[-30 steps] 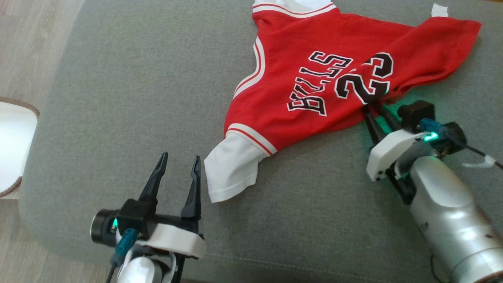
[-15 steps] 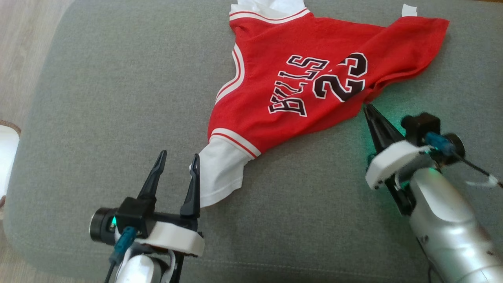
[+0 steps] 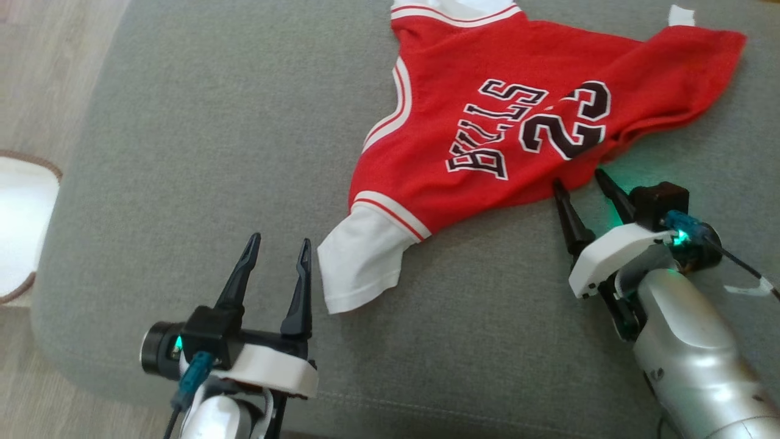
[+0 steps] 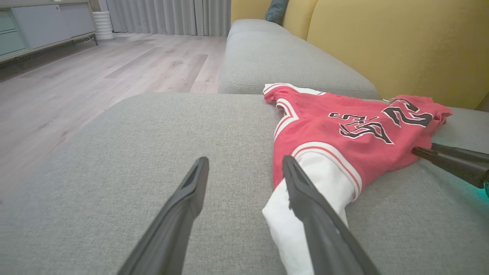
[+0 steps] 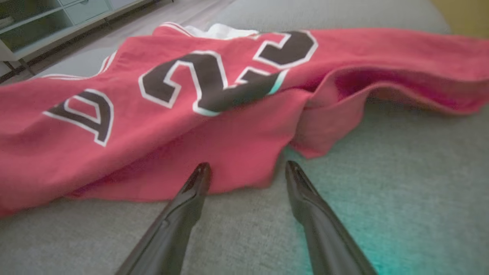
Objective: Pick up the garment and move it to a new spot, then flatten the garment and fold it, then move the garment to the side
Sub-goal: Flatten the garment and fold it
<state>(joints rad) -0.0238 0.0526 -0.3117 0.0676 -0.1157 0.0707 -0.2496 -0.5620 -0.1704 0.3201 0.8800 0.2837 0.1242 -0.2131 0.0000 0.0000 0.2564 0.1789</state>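
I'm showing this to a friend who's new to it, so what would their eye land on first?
The bright red jersey with BULLS 23 in black, lying rumpled on the far right part of the grey sofa cushion. Next, two dark-fingered grippers, both open: the right hand at the jersey's near hem, glowing green, and the left hand beside its white sleeve.

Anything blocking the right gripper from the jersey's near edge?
Nothing visible does. The right gripper, jaws open, sits right at the jersey hem, with bare grey cushion under its fingers.
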